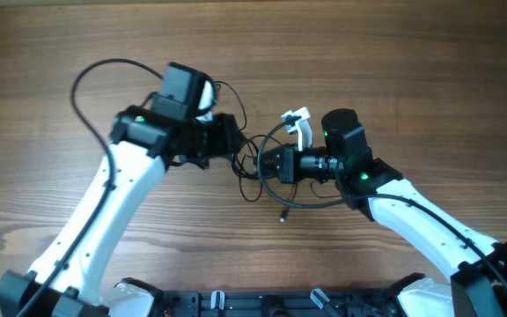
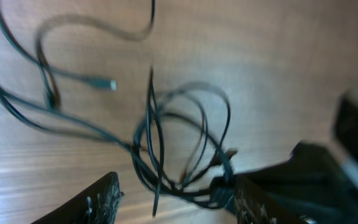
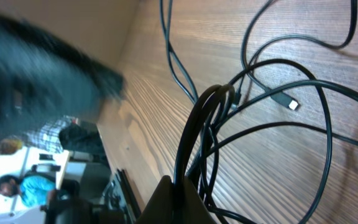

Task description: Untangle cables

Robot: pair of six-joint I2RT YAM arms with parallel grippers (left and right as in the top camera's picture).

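- Left gripper [image 2: 174,185]: released, fingers spread wide, well above the wooden table [image 1: 412,53] with the knot sitting between them. Risk: closing here would likely catch several strands at once and cinch the knot rather than free one cord.
- Cables [image 2: 140,145]: thin black loops bunched mid-table between the two grippers, with strands crossing at one tight spot. Risk: a straight pull apart tightens that crossing. My read is that a strand has to be threaded out.
- Right gripper [image 3: 178,182]: looks clenched on one thin strand. Risk: the strand slips, or the whole tangle just drags along, since nothing else pins it.
- The grippers are almost nose to nose, so a collision is likely if either one advances.
- Free plug [image 3: 293,104]: lies on the wood just beside the loops and could snag a loop when drawn through.
- Around: the left arm's own thick cable [image 1: 74,88] arcs out at far left, well apart from the work. There is a white fitting [image 1: 298,121] by the right gripper; can't tell what it is.
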